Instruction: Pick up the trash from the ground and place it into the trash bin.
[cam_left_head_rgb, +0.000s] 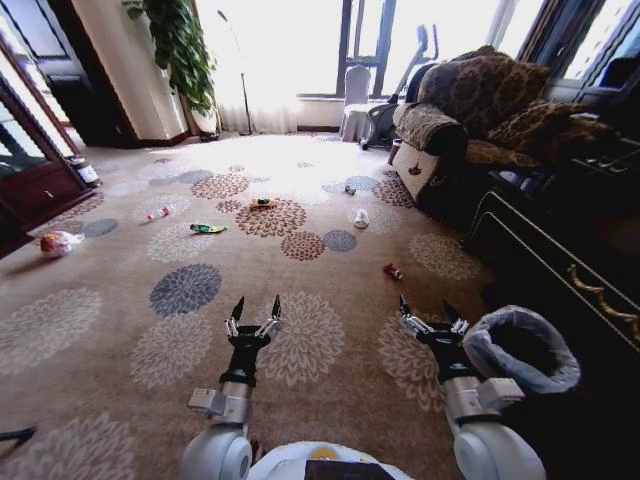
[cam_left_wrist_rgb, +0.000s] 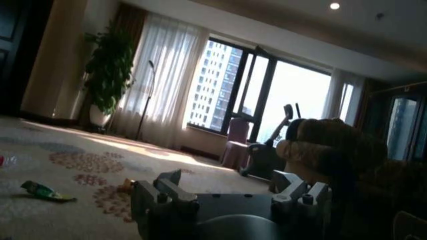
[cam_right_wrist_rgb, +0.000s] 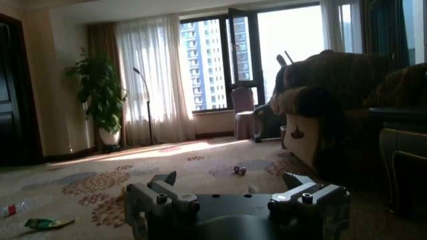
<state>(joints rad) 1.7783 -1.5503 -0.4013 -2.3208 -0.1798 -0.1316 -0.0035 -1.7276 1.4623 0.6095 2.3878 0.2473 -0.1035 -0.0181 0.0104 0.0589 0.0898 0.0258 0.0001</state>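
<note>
Litter lies scattered on the patterned carpet ahead: a green wrapper (cam_left_head_rgb: 208, 229), a yellow-orange wrapper (cam_left_head_rgb: 263, 204), a white plastic bottle (cam_left_head_rgb: 361, 218), a small red can (cam_left_head_rgb: 393, 271) and a red-capped clear bottle (cam_left_head_rgb: 157, 213). The trash bin (cam_left_head_rgb: 520, 348), dark with a whitish bag over its rim, stands right beside my right arm. My left gripper (cam_left_head_rgb: 256, 306) and right gripper (cam_left_head_rgb: 427, 305) hover low over the carpet, both open and empty, well short of the litter. The left wrist view shows the green wrapper (cam_left_wrist_rgb: 45, 191) beyond the left gripper (cam_left_wrist_rgb: 227, 182); the right wrist view shows the wrapper (cam_right_wrist_rgb: 48, 223) past the right gripper (cam_right_wrist_rgb: 230, 182).
A patterned sofa (cam_left_head_rgb: 480, 110) and a dark cabinet (cam_left_head_rgb: 570, 230) line the right side. A wooden cabinet (cam_left_head_rgb: 30, 170) and a potted plant (cam_left_head_rgb: 180, 50) stand at the left. A round red-and-white object (cam_left_head_rgb: 57, 243) lies at far left, a small item (cam_left_head_rgb: 349, 189) near the sofa.
</note>
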